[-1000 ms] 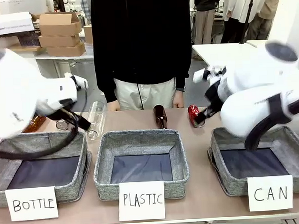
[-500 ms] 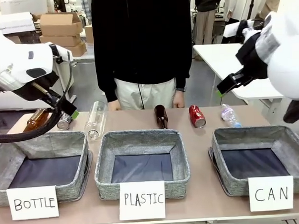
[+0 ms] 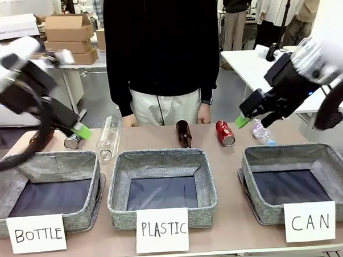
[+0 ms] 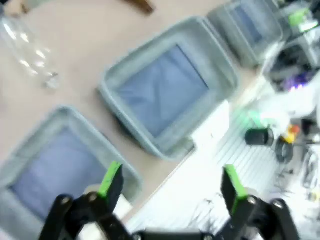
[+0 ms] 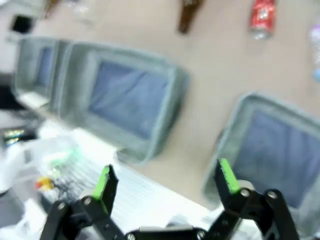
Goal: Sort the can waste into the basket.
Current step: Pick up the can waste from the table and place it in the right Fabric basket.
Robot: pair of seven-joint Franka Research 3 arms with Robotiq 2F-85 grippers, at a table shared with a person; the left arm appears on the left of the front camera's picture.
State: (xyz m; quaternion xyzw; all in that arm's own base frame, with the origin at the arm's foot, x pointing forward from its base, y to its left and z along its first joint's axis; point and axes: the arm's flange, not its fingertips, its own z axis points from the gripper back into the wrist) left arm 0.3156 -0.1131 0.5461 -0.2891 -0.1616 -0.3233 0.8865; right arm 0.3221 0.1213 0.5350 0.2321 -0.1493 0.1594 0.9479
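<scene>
The shiny red can (image 3: 224, 132) lies on the table behind the baskets, and it also shows in the right wrist view (image 5: 262, 17). A silver-grey can (image 3: 72, 142) lies at the far left, beyond my left gripper (image 3: 80, 131). That gripper is open and holds nothing (image 4: 172, 181). High above the table hangs my right gripper (image 3: 243, 121), also open and holding nothing (image 5: 166, 179). The grey basket (image 3: 250, 159) signed "CAN" stands at the front right with nothing in it (image 5: 225, 145).
Two more grey baskets stand in a row, "PLASTIC" (image 3: 118, 193) in the middle and "BOTTLE" (image 3: 94, 183) at the left. A brown bottle (image 3: 184, 133), a clear plastic bottle (image 3: 109, 137) and a crumpled clear bottle (image 3: 263, 132) lie behind them. A person stands at the far edge.
Both arms have swung up and back from over the outer baskets. Both grippers now hang high above the table, short of the cans. The cans lie unmoved.
</scene>
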